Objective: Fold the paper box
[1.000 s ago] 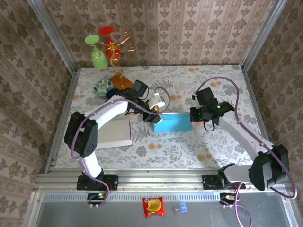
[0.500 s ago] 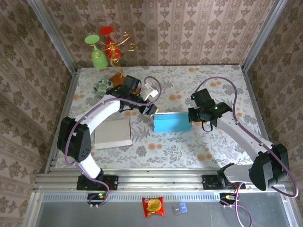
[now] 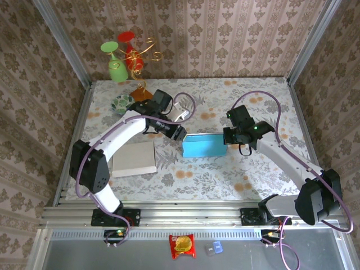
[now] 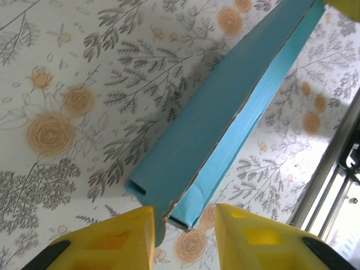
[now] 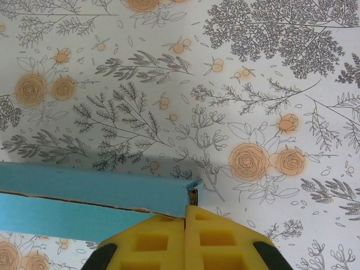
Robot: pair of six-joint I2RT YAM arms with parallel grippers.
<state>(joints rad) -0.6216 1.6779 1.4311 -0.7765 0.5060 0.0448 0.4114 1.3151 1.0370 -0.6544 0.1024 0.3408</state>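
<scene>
– Left arm has swung its elbow out toward the left edge of the top view. Its tool (image 3: 179, 134) has drawn back off the box (image 3: 203, 145) to sit at the box's left end. The box has barely moved.

– Where is the box now?

– At the middle of the frame. It is a long blue sleeve held up above the worktop (image 3: 225, 95) between the two tools.

– And the tools?

– The left one is apart. In the left wrist view its yellow fingers (image 4: 132, 239), at the bottom edge, straddle the box's open near end. There is a gap beside the right finger, so I judge nothing is clamped. The right tool (image 3: 229, 138) is together, with its tips against the corner of the box's right end. The thin card is pinched there.

– Which step is this?

– Shaping, I'd say. The body stands as a tube with a seam running its length, and the near end is still open. The right tool seems to steady one end while the left lines up on the other.

– What does the next move call for?

– Probably the left tool closing on the end flap or nudging it inward. It should go gently, since the card looks thin, while the right tool keeps the box held up.
</scene>
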